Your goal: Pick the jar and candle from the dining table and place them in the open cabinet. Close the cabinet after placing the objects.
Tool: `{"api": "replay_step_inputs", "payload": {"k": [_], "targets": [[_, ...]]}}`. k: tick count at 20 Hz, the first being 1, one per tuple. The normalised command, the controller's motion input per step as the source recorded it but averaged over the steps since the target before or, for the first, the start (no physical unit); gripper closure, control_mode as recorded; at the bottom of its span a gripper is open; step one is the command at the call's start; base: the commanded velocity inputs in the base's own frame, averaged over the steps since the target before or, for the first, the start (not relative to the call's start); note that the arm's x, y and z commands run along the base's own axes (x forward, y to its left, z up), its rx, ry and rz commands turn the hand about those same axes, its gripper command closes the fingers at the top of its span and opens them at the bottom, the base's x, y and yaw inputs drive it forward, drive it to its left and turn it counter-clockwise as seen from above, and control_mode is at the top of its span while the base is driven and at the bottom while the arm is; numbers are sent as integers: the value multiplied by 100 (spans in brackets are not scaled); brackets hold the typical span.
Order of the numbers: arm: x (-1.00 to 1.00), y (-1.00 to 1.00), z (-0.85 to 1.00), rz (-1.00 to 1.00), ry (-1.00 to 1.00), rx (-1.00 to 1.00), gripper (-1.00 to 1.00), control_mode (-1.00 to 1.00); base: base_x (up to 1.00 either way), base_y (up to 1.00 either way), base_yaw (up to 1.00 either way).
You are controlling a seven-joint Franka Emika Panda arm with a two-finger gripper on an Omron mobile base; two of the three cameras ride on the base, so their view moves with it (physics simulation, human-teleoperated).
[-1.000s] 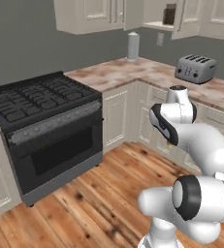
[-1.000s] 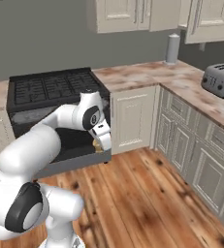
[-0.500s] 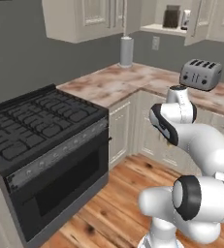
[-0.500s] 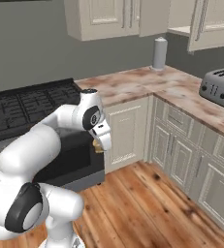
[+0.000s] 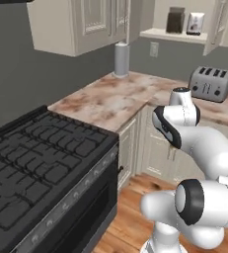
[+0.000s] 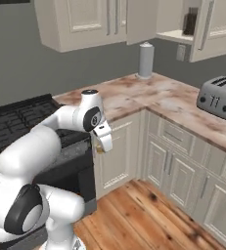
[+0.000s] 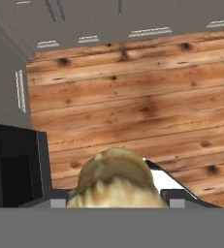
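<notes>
Now, nearest, the gripper (image 7: 116, 197) points down at the wood floor (image 7: 133, 97), its jaws half closed around the candle (image 7: 114, 177), a yellowish lump between the tips. Over the last second the whole view has swung, so the base is driving, not the things. Beyond the arm, the stove (image 5: 41, 168) sits at 8 o'clock, the toaster (image 5: 211, 83) at 2. Farthest, at 1 o'clock, the cabinet (image 5: 165, 34) stands open, a dark jar-like shape (image 5: 175, 20) on its shelf. Placing the candle is still some way off.

Black stove (image 5: 41, 168); marbled reddish-beige counter (image 5: 115, 96); cream cabinet (image 6: 202, 22); grey toaster (image 6: 218, 96); knotted orange-brown plank floor (image 7: 133, 101).
</notes>
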Motion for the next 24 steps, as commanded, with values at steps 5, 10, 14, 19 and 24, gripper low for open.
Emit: {"api": "replay_step_inputs", "payload": {"k": [5,10,14,19,24], "targets": [[0,0,0,0,0,0,100,100,100,11,-28],[0,0,0,0,0,0,100,100,100,8,-28],[0,0,0,0,0,0,100,100,100,4,-29],[0,0,0,0,0,0,100,100,100,0,-29],[0,0,0,0,0,0,100,100,65,-22,-17]]}}
